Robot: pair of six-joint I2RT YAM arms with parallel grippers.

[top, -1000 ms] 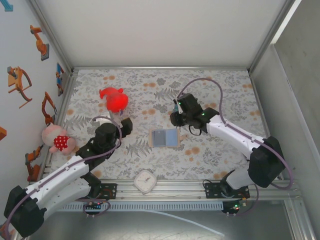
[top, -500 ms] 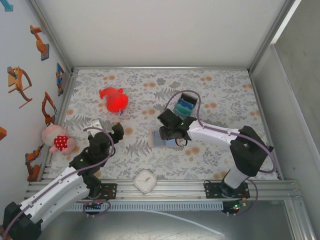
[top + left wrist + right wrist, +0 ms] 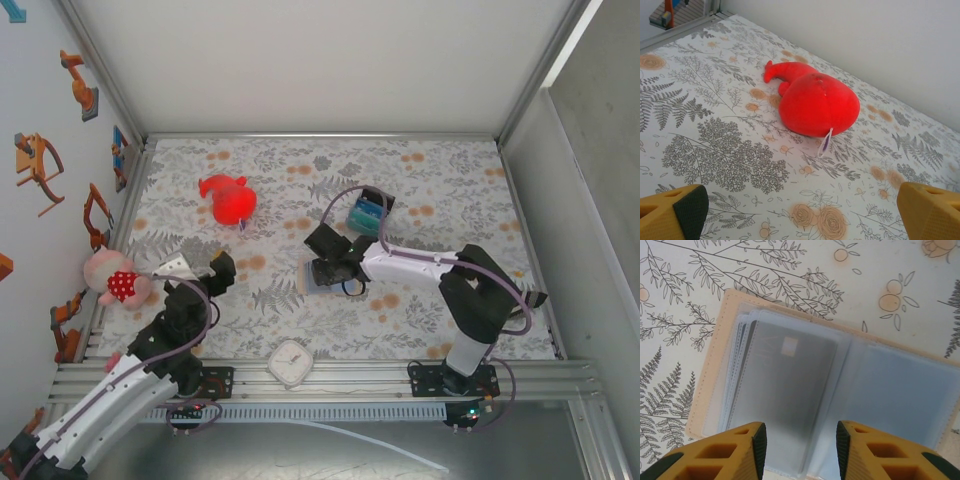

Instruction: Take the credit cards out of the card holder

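Note:
The card holder (image 3: 715, 365) lies open and flat on the floral cloth, tan-edged with cloudy clear sleeves. One credit card (image 3: 785, 385) shows grey through the left sleeve, with a pale square near its top. My right gripper (image 3: 800, 450) hovers just over the holder's near edge, its yellow fingers (image 3: 747, 452) apart with nothing between them. From above, the right gripper (image 3: 330, 265) covers most of the card holder (image 3: 308, 280). My left gripper (image 3: 207, 268) sits back at the near left, wide open and empty. In its wrist view the left gripper (image 3: 805, 220) faces a red plush.
A black-edged blue and teal block (image 3: 366, 213) lies behind the right gripper. The red plush (image 3: 230, 200) rests at the back left, a pink doll (image 3: 117, 280) by the left wall, a white clock (image 3: 291, 362) at the near edge. Walls enclose three sides.
My right gripper swung from the back down and left to over the card holder, and the blue and teal block came into view behind it. The left arm drew back toward the near left.

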